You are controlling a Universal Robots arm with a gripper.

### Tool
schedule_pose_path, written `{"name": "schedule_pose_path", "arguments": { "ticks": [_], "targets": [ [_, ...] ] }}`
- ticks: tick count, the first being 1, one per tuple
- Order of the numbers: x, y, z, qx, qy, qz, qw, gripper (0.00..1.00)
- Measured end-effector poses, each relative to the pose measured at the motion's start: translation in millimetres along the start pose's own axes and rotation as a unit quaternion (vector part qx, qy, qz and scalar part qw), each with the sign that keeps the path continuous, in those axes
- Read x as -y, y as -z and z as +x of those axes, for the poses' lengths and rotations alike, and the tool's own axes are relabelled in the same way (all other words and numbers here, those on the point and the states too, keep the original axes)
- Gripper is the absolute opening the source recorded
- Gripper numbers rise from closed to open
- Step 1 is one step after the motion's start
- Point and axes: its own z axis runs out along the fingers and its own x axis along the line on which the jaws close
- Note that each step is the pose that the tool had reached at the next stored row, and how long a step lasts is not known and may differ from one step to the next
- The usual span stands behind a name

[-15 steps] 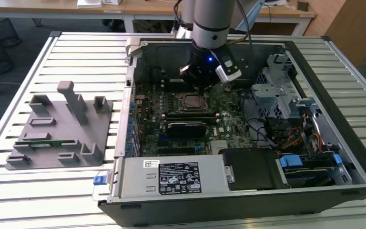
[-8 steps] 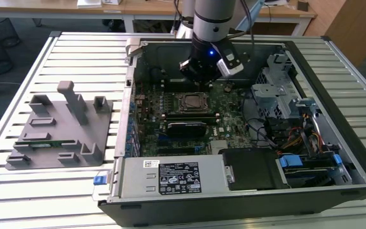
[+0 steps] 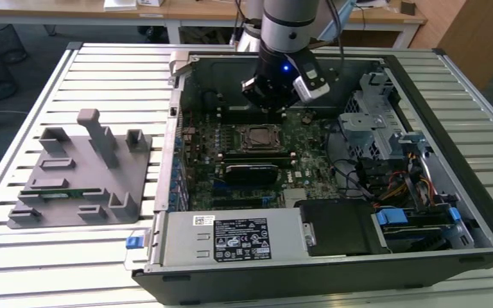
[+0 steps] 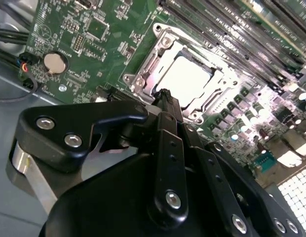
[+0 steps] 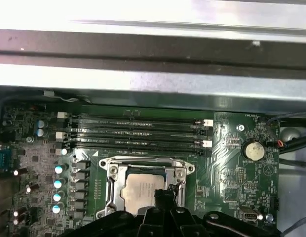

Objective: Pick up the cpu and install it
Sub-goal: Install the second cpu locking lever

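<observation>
The cpu (image 4: 186,79) lies flat in the open metal-framed socket (image 4: 143,74) on the green motherboard, silver top up; it also appears in the first wrist view (image 5: 142,190) and the exterior view (image 3: 256,136). My gripper (image 4: 165,95) hangs just above the socket's edge, fingers shut together with nothing between them. In the first wrist view the gripper's tip (image 5: 166,191) overlaps the cpu's near corner. In the exterior view the gripper (image 3: 274,108) sits inside the open computer case (image 3: 174,128), a little behind the socket.
Several memory slots (image 5: 138,131) run beside the socket, and a coin battery (image 5: 252,150) sits on the board. A grey fixture (image 3: 84,173) holding a green memory stick (image 3: 62,192) stands at the exterior view's left. Power supply (image 3: 229,237) and drive cage (image 3: 375,122) line the case.
</observation>
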Motion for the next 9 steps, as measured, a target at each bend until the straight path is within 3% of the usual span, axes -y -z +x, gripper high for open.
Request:
{"name": "schedule_pose_path", "arguments": {
  "ticks": [9],
  "targets": [
    [23.8,0.1,0.8,-0.0001,0.000,-0.0001,1.0000,0.11]
  ]
}}
